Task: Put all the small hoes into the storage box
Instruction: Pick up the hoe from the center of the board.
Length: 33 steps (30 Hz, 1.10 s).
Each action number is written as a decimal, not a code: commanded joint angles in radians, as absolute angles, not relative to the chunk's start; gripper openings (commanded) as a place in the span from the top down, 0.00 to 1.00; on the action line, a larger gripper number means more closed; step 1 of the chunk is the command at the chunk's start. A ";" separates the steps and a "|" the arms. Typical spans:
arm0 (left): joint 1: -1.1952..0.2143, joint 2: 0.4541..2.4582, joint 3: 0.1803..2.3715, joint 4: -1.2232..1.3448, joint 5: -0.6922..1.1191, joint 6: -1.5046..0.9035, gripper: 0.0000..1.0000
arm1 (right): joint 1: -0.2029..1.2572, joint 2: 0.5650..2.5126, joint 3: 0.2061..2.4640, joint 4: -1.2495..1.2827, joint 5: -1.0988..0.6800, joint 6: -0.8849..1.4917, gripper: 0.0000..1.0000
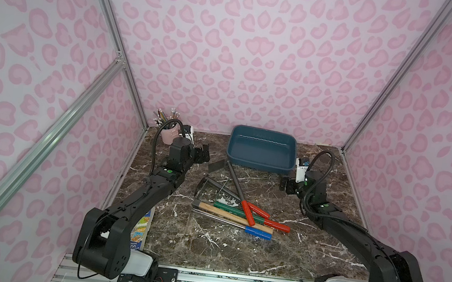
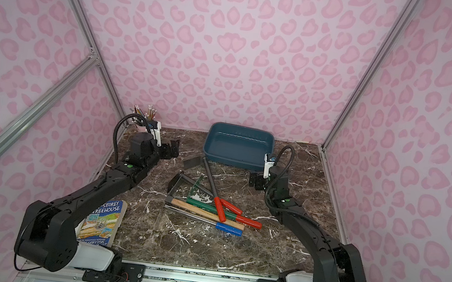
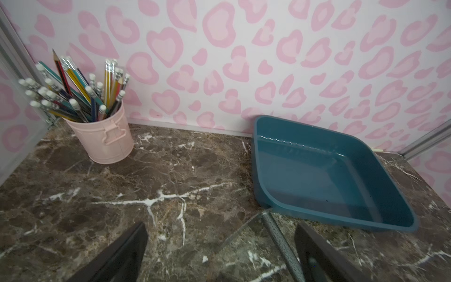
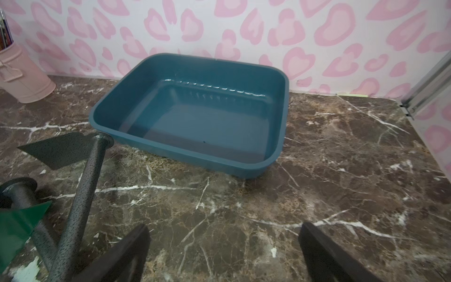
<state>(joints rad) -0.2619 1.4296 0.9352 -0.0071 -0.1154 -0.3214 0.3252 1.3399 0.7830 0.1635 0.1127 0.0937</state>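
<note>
The small hoe (image 1: pixel 235 183) lies on the marble table with its dark grey shaft on top of a pile of tools. Its flat blade (image 1: pixel 217 165) points toward the storage box and its red handle (image 1: pixel 248 212) toward the front. The storage box (image 1: pixel 258 165), a dark blue tray, stands empty at the back wall in both top views (image 2: pixel 234 160). My left gripper (image 1: pixel 205 154) hovers open just left of the blade. In the left wrist view the hoe's shaft (image 3: pixel 280 241) shows low between the fingers. My right gripper (image 1: pixel 287 185) stands open right of the hoe, holding nothing.
A pink pencil cup (image 1: pixel 170 136) stands at the back left behind the left arm. A wooden-handled hammer (image 1: pixel 227 211), a green-shafted tool (image 1: pixel 230 207), a blue-handled tool (image 1: pixel 257 231) and another red-handled tool (image 1: pixel 258 209) lie under or beside the hoe. A book (image 2: pixel 103 220) lies at the front left.
</note>
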 commanded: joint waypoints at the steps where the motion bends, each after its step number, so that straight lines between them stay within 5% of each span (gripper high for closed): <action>1: -0.277 1.434 0.959 -0.084 -0.049 -0.389 0.03 | 0.375 1.382 0.863 0.003 0.139 0.114 0.02; 20: -0.290 1.401 0.906 -0.123 0.067 -0.426 0.02 | 0.511 1.724 1.226 -0.197 -0.156 0.158 0.30; 33: -0.290 1.408 0.878 -0.117 0.105 -0.445 0.00 | 0.578 1.989 1.482 -0.331 -0.170 0.119 0.41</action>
